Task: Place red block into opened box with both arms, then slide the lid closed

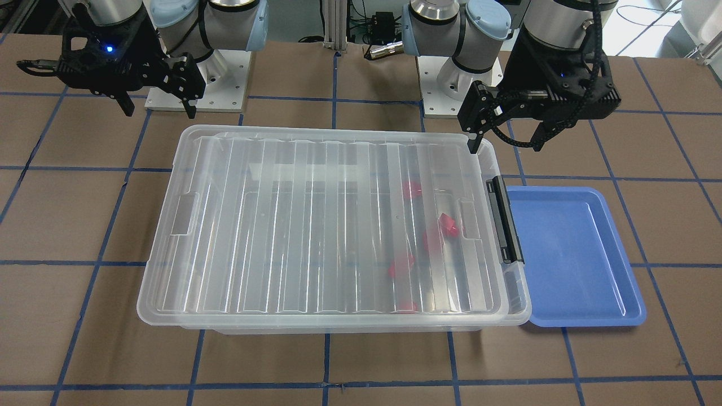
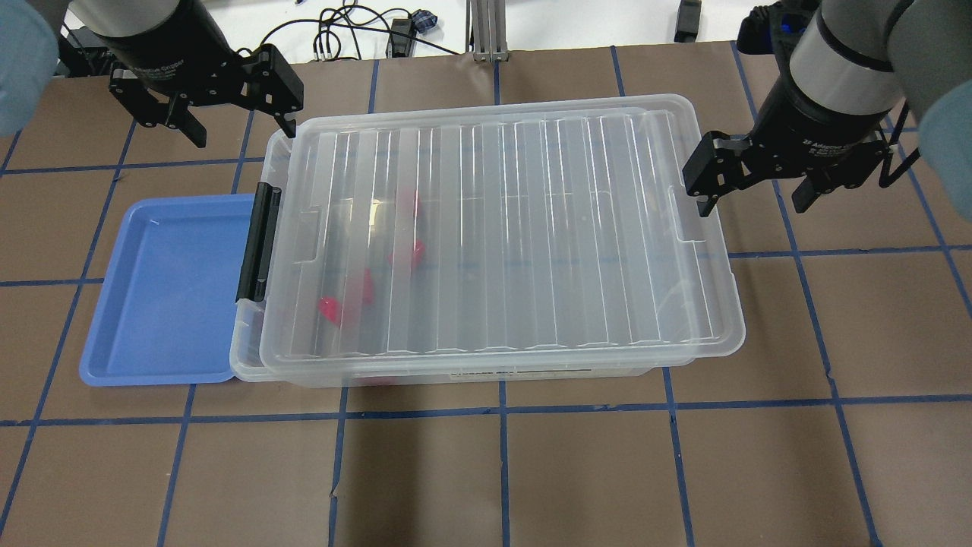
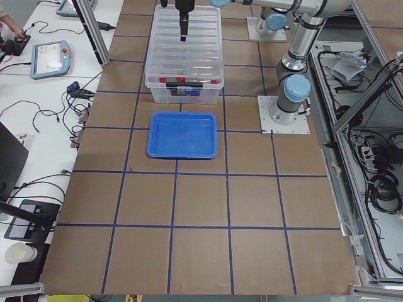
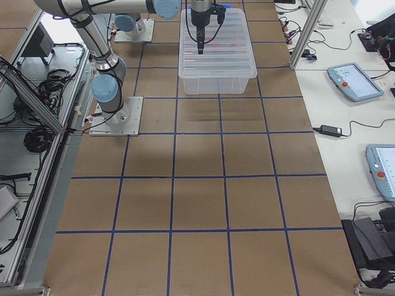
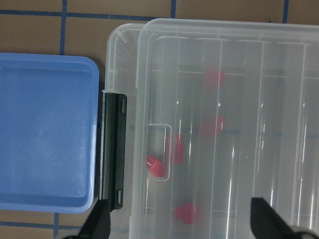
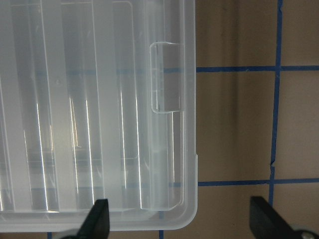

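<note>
Jaws wide apart on both black two-finger grippers, nothing held between either pair. Over the latch-end corner of the large shallow clear plastic storage box, the left gripper, one finger overlapping that corner in the front view (contact with the plastic impossible to tell). Just past the opposite short end, the right gripper. Directly beneath the wrist cameras, the large flat ribbed clear plastic lid, lying on top of the box but offset away from the latch: a narrow strip of box rim uncovered at that end, the lid overhanging at the other. Black latch bar against the short end. Small bright red plastic blocks, about five, inside the box and mostly blurred through the lid. All of them in the half nearest the latch, one sharper under the lid's small rectangular recess. Just beside the latch end, a shallow blue plastic tray. Under everything, a brown table gridded with blue tape. Farther back, the silver-grey jointed arms with light blue joint caps, left and right, on white base plates. Farthest out, white benches with cables and a flat grey handheld tablet.
</note>
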Controlling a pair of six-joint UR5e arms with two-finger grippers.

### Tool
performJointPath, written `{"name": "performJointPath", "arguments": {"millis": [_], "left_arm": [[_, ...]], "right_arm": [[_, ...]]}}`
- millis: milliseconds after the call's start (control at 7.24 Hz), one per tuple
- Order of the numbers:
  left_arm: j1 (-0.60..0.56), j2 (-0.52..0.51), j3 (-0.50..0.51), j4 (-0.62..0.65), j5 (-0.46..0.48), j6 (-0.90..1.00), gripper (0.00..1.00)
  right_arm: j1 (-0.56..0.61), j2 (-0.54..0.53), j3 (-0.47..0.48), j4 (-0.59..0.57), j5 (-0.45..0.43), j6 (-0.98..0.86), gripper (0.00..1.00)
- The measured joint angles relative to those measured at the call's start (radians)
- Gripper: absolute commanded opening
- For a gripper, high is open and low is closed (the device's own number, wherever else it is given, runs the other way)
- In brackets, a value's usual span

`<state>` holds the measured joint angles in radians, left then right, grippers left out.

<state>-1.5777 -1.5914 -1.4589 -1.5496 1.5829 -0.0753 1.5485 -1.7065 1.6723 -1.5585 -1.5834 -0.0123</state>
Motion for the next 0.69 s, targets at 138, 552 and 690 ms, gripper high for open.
{"name": "performJointPath", "arguments": {"millis": [138, 552, 690], "left_arm": [[0.001, 0.004, -0.002, 0.0, 0.0, 0.001, 1.0], [0.004, 0.001, -0.001, 0.0, -0.003, 0.002, 1.0], [0.004, -0.003, 0.0, -0.001, -0.001, 0.002, 1.0]], "right_arm": [[0.0, 0.0, 0.0, 0.0, 0.003, 0.0, 1.0], [-0.001, -0.001, 0.0, 0.0, 0.007, 0.002, 1.0], [-0.002, 0.0, 0.0, 0.0, 0.007, 0.002, 1.0]]}}
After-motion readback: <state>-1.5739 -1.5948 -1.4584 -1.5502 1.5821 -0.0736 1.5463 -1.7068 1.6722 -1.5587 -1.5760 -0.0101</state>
